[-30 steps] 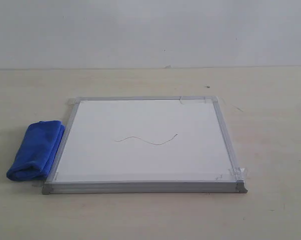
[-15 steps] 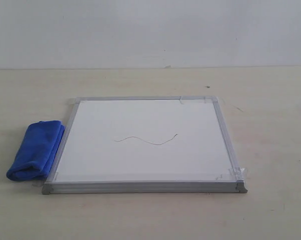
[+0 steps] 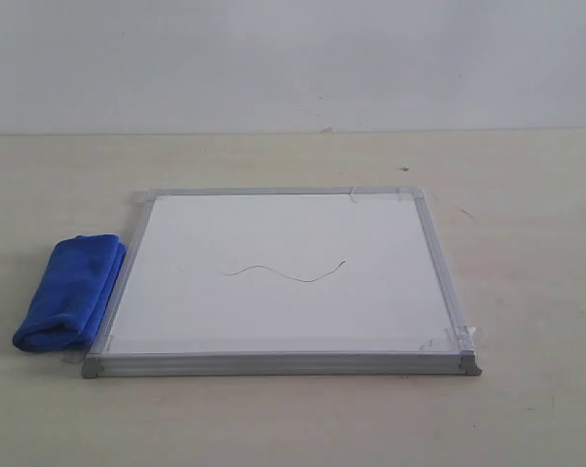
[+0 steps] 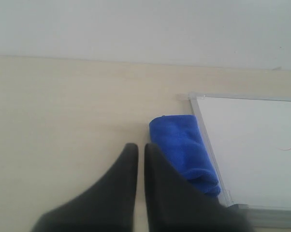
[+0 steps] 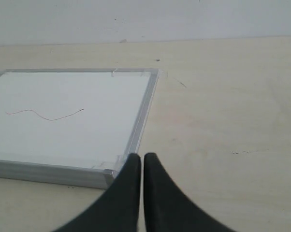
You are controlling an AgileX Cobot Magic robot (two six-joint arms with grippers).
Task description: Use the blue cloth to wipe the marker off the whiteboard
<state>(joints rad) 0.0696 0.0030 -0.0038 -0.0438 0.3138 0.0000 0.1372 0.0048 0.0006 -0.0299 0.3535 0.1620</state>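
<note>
The whiteboard [image 3: 274, 311] lies flat in the middle of the table, its silver frame taped at the corners. A thin dark wavy marker line [image 3: 285, 273] runs across its centre, also visible in the right wrist view as the marker line [image 5: 44, 114]. The folded blue cloth [image 3: 67, 292] rests on the table against the board's left edge. Neither arm shows in the exterior view. My left gripper [image 4: 141, 147] is shut and empty, hovering near the blue cloth [image 4: 181, 145]. My right gripper [image 5: 141, 156] is shut and empty, beside the whiteboard's [image 5: 78, 135] near right corner.
A pale wooden table [image 3: 527, 243] spreads around the board, ending at a plain white wall [image 3: 293, 58] behind. Small dark specks mark the table [image 5: 232, 153] to the right of the board.
</note>
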